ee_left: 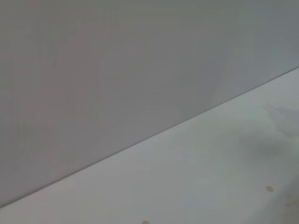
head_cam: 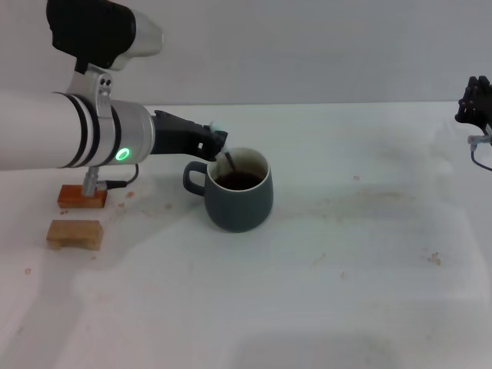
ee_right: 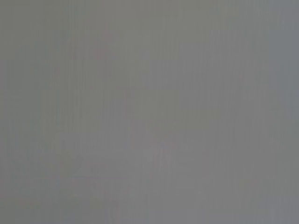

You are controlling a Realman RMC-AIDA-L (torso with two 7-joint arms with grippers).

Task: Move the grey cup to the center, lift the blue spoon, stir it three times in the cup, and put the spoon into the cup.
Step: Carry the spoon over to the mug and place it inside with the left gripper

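Observation:
The grey cup [head_cam: 240, 198] stands upright near the middle of the white table [head_cam: 346, 254], handle toward my left arm, with dark brown liquid inside. My left gripper [head_cam: 217, 141] hovers just over the cup's near-left rim, shut on the blue spoon [head_cam: 225, 159]. A pale blue tip of the handle shows above the fingers, and the grey metal neck slants down into the liquid. The spoon's bowl is hidden in the cup. My right gripper [head_cam: 478, 104] is parked at the far right edge of the head view. Neither wrist view shows the cup, the spoon or any fingers.
An orange wooden block [head_cam: 81, 197] and a tan wooden block [head_cam: 74, 234] lie at the left of the table, partly under my left arm. Small brown stains dot the tabletop. The left wrist view shows only table and wall.

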